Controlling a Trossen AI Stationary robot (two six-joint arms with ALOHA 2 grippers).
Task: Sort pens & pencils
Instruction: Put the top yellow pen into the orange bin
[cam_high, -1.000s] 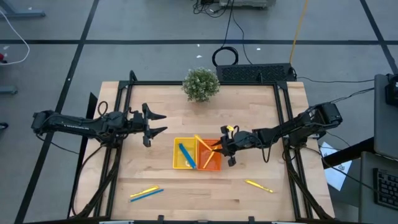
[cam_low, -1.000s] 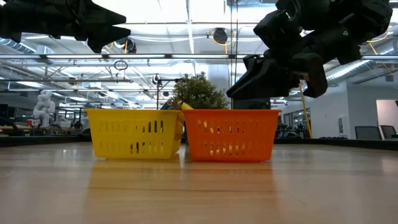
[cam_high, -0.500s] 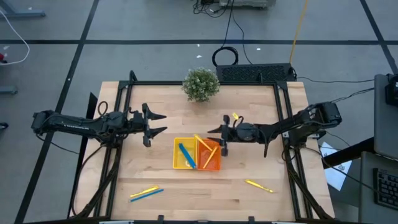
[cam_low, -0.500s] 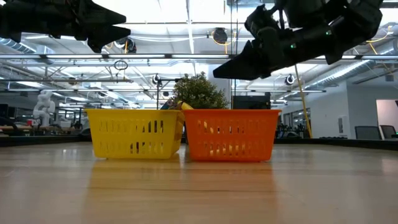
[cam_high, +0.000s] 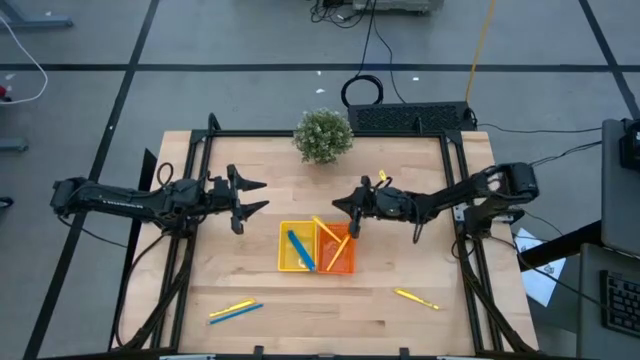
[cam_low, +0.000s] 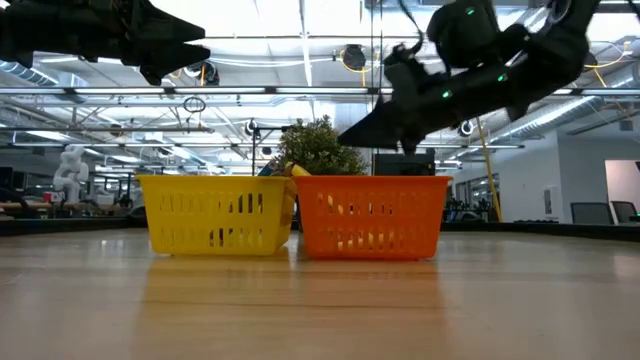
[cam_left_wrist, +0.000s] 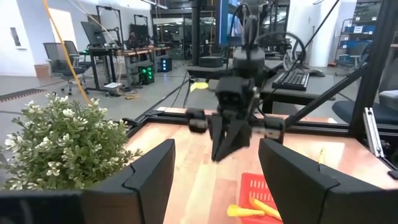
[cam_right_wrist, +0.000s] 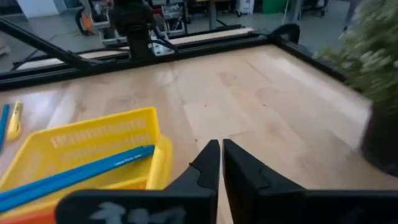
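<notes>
Blue and yellow sticks are spread about. Two blue pens lie in the yellow tray (cam_high: 285, 262), also in the right wrist view (cam_right_wrist: 74, 174). Yellow pencils (cam_high: 328, 232) lie in the orange tray (cam_high: 345, 262). A yellow and a blue stick (cam_high: 235, 311) lie on the table near its near edge, and one yellow pencil (cam_high: 415, 298) lies to the right. My right gripper (cam_high: 343, 207) (cam_right_wrist: 218, 152) is shut and empty, raised just beyond the orange tray's far side. My left gripper (cam_high: 255, 197) (cam_left_wrist: 214, 180) waits open, raised left of the trays.
A potted plant (cam_high: 323, 135) stands at the table's far edge, behind the trays. The two trays stand side by side at mid-table (cam_low: 295, 215). A black frame rail (cam_high: 455, 200) runs along each side. Bare wood (cam_high: 330, 320) lies between the loose sticks.
My right gripper has risen from over the orange tray and drawn back toward the far edge, tipping from pointing down to nearly level, pointing left. The left arm and all sticks have kept still.
</notes>
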